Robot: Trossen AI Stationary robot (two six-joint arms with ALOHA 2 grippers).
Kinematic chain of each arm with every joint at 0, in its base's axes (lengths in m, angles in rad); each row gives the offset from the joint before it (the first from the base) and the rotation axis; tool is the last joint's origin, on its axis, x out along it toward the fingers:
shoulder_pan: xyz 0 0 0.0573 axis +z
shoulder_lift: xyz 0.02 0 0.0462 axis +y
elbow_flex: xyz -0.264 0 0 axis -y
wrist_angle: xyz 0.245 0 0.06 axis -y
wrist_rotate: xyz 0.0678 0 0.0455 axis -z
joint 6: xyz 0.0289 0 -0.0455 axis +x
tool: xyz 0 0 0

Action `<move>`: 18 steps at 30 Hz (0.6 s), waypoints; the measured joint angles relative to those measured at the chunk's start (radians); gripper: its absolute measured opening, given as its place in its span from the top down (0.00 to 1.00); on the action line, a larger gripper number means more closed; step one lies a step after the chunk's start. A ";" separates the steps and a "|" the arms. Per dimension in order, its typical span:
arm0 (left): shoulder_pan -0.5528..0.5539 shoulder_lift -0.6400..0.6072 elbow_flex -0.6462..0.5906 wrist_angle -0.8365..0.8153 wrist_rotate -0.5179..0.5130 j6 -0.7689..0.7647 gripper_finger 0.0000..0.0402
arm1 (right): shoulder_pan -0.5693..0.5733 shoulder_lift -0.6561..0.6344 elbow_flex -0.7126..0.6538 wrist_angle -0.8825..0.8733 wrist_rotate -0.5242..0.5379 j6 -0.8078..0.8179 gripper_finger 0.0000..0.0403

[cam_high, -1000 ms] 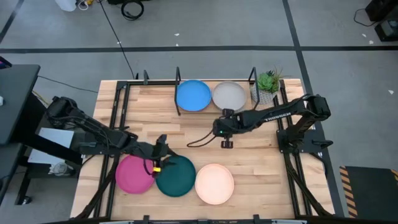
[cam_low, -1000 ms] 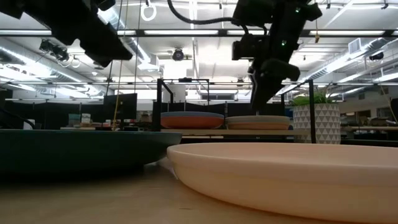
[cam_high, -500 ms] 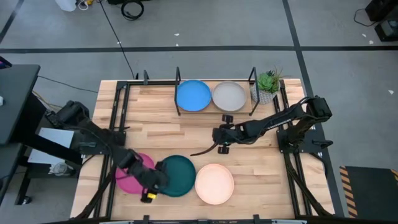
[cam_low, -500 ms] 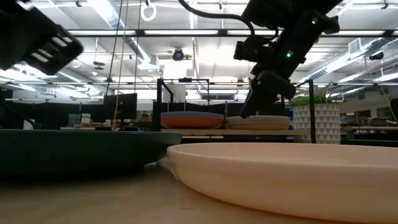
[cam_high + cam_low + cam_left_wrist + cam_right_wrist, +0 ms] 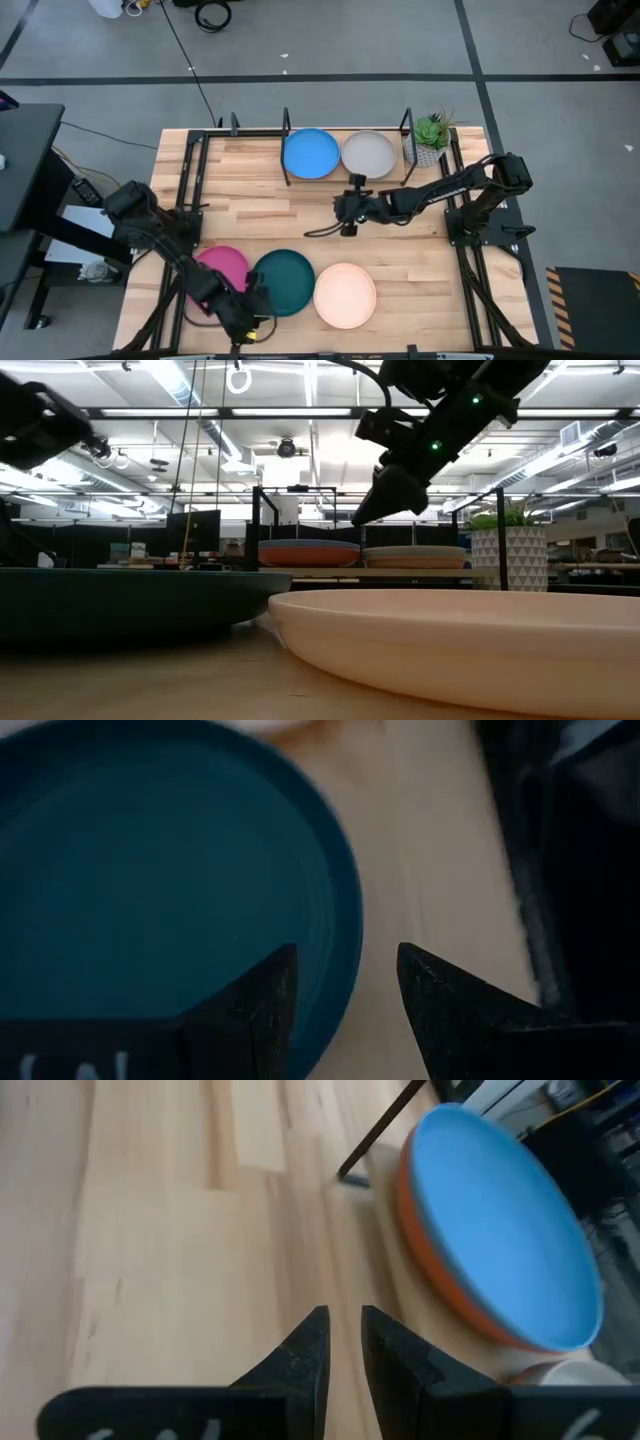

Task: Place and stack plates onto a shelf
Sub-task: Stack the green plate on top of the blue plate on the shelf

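Three plates lie flat along the table's near side: magenta (image 5: 220,268), dark teal (image 5: 285,282) and cream (image 5: 345,295). On the shelf (image 5: 405,125) at the far edge, a blue plate (image 5: 311,153) rests on an orange one (image 5: 425,1245), beside a grey plate (image 5: 368,154). My left gripper (image 5: 247,318) is open at the dark teal plate's near-left rim (image 5: 350,920); its fingers straddle the rim and I see no touch. My right gripper (image 5: 343,210) hovers mid-table, pointing left, fingers almost together and holding nothing.
A small potted plant (image 5: 432,130) stands at the shelf's right end. The shelf's black posts (image 5: 256,525) rise at the far edge. Bare wood lies between the shelf and the near row of plates. The near plates sit close together.
My left gripper has swung from between the magenta and dark teal plates toward the table's near edge, ending at the teal plate's near-left rim. My right gripper has moved toward the table's left and turned a little. No plate has moved.
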 joint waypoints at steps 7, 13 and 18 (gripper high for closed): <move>-0.025 0.121 0.128 -0.131 -0.016 -0.022 0.55 | -0.044 0.000 0.000 0.071 -0.069 -0.043 0.83; -0.030 0.181 0.155 -0.199 -0.030 -0.027 0.55 | -0.062 0.001 0.000 0.091 -0.109 -0.062 0.83; -0.030 0.206 0.155 -0.207 -0.033 -0.021 0.59 | -0.068 0.001 0.000 0.096 -0.112 -0.075 0.83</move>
